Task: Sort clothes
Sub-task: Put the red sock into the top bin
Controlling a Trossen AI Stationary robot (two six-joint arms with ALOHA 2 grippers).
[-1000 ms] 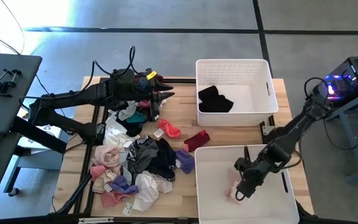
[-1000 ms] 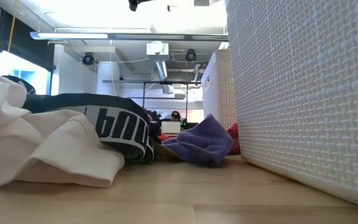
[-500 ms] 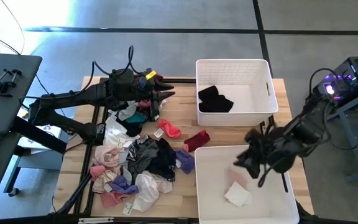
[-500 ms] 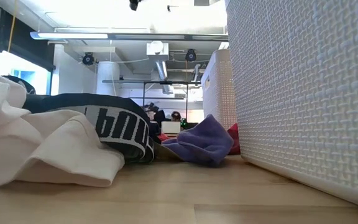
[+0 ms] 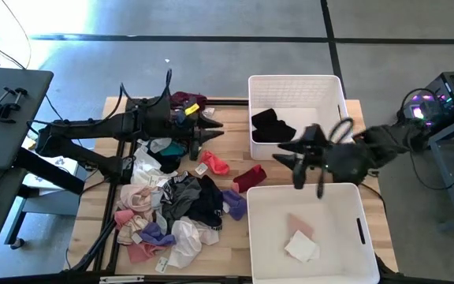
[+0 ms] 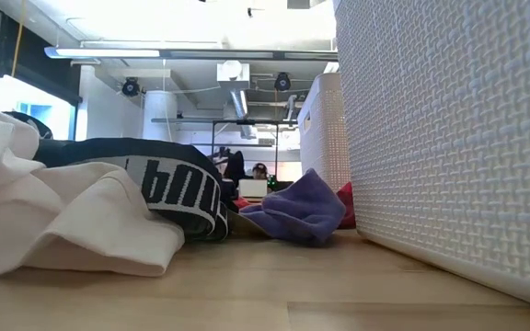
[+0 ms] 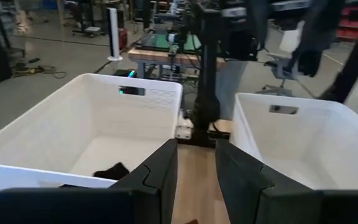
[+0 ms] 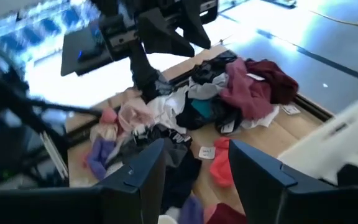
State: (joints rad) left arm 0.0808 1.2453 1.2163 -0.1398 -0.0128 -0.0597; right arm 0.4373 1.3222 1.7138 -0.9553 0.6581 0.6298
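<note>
Between drops: the right gripper [image 5: 298, 164], jaws spread and empty, is hanging over the gap between the 2 bins [image 5: 345, 237], facing the clothes [image 5: 176, 209] heaped toward 9 o'clock. Next it needs one garment singled out. The left gripper [image 5: 207, 130], jaws parted, is apparently holding nothing; its fingertips are hard to read.

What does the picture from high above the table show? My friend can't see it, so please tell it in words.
A wooden table seen from above holds a heap of small clothes on its left half and two white bins on its right. The far bin holds a black garment; the near bin holds pale pieces. The left gripper hovers over the heap's far end, and the empty right gripper hangs between the bins.
</note>
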